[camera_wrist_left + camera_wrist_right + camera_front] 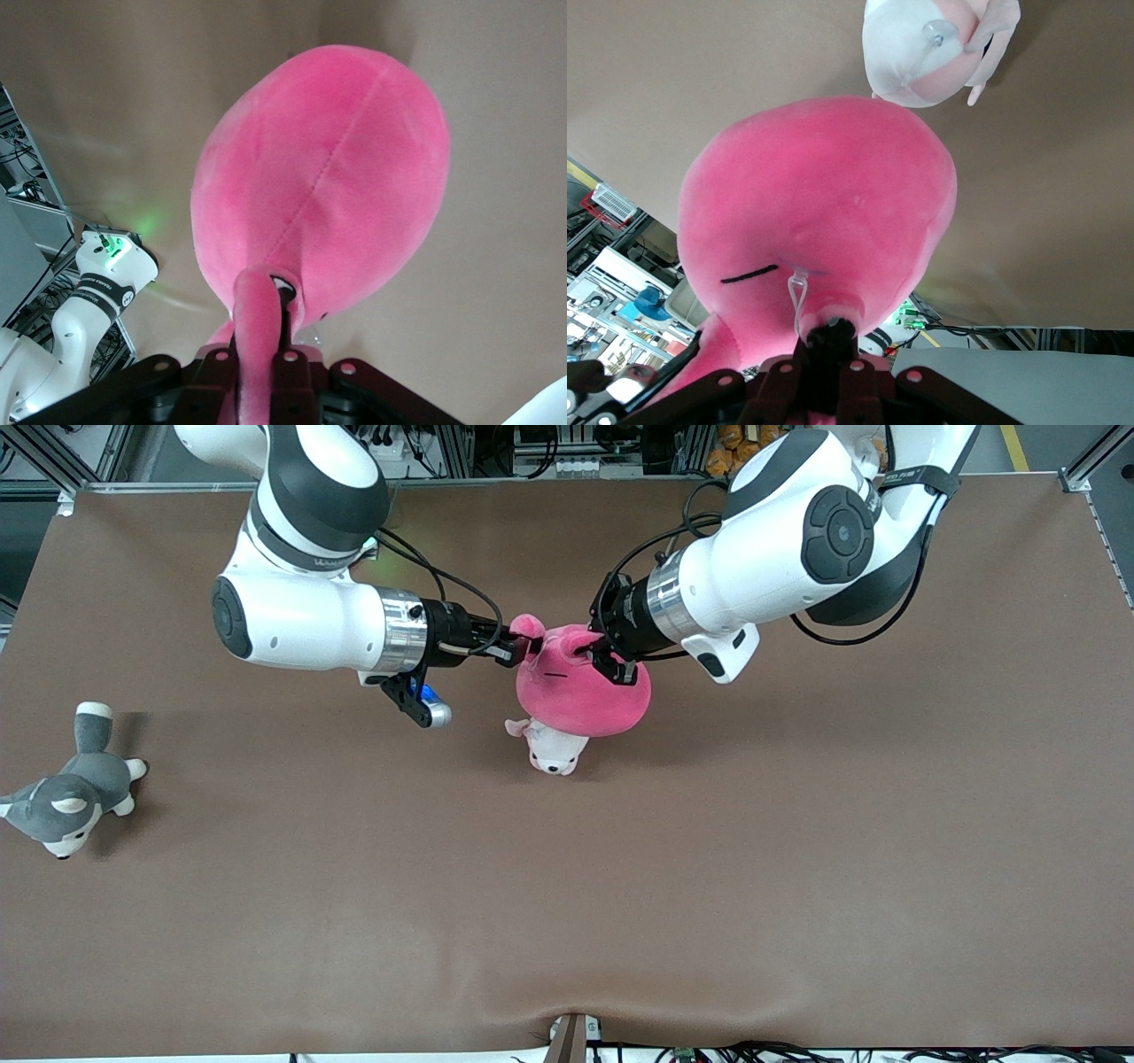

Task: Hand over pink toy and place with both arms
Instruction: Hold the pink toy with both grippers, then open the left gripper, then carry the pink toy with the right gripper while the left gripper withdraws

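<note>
With the pink toy (580,691) held in the air over the small puppy toy (554,751) at the counter (797,850) middle, left hand (609,662) and right hand (512,646) each clench one eye stalk (handover midway; release and placing remain).

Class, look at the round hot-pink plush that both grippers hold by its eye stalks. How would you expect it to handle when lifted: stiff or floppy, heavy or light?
The pink toy is probably soft: the left gripper and right gripper each pinch a stalk thin. It likely sags, since its body hangs below both grips. It seems light, as two small pinches carry it.
</note>
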Controlling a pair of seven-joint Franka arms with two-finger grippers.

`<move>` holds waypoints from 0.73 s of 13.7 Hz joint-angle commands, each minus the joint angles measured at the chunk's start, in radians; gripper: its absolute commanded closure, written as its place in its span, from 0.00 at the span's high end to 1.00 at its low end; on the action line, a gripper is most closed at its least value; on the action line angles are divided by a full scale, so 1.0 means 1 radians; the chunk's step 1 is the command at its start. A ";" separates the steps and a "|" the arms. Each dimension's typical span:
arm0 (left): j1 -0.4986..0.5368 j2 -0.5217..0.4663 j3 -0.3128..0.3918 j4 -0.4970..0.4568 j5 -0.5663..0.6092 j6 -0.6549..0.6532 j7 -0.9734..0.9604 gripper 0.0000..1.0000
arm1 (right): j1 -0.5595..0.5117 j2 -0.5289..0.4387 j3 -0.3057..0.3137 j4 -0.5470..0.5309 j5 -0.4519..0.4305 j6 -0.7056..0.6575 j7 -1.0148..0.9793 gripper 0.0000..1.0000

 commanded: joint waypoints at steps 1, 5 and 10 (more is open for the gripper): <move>0.003 -0.015 0.004 0.008 -0.017 -0.001 -0.022 0.86 | -0.041 -0.015 0.000 -0.001 -0.028 -0.028 -0.028 0.00; 0.018 -0.022 0.014 0.015 -0.005 -0.001 -0.005 1.00 | -0.113 -0.018 0.000 0.000 -0.085 -0.088 -0.106 0.00; 0.047 -0.067 0.169 0.035 0.076 -0.026 0.189 1.00 | -0.219 -0.018 0.000 0.000 -0.272 -0.163 -0.321 0.00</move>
